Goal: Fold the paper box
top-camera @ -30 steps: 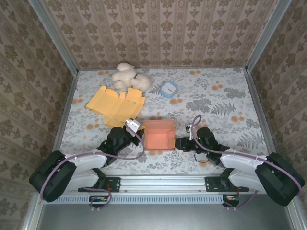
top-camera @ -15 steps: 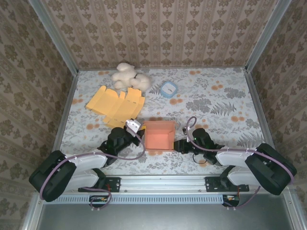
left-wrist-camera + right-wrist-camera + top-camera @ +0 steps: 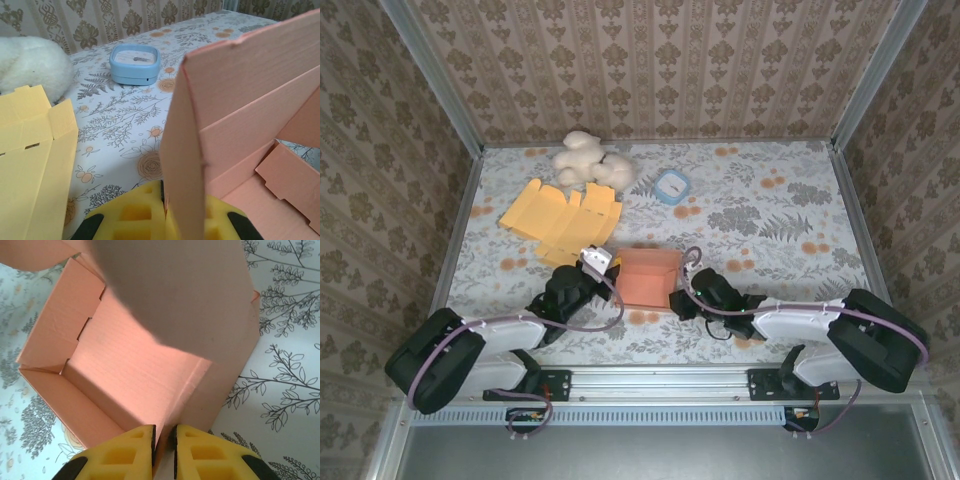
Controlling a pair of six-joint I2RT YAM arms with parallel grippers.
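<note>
Top external view: both arms lie low and stretched forward over the table [image 3: 790,210], coming in toward the middle from either side. The salmon-pink paper box [image 3: 648,280] sits on the table front and centre, open side up, right between them. The left gripper [image 3: 608,272] is at the box's left wall and the right gripper [image 3: 678,297] is at its near right corner.

The left wrist view makes it clearer. The left gripper [image 3: 167,212] has its pads [image 3: 132,215] squeezed together on an upright wall of the paper box [image 3: 240,100], with the thin card standing up between them. The right wrist view is pretty much the same deal. The right gripper [image 3: 164,437] has its pads [image 3: 202,452] drawn in narrow, with the edge of a box wall sandwiched in the slit, and the camera looks down into the open inside of the paper box [image 3: 125,355].

Hard-to-see stuff: from above, the fingertips are buried under the wrist housings and cables, so I can't judge contact from there. In the right wrist view a big blurry flap [image 3: 175,290] hangs across the top, too out of focus to tell its angle. Further back are a flat yellow cardboard sheet [image 3: 560,215], a white plush toy [image 3: 590,160] and a small blue container [image 3: 672,186], all well apart from the box. In the left wrist view the yellow cardboard sheet [image 3: 30,150] and the white plush toy [image 3: 30,65] are cut off at the left edge, while the blue container [image 3: 134,62] shows whole.
</note>
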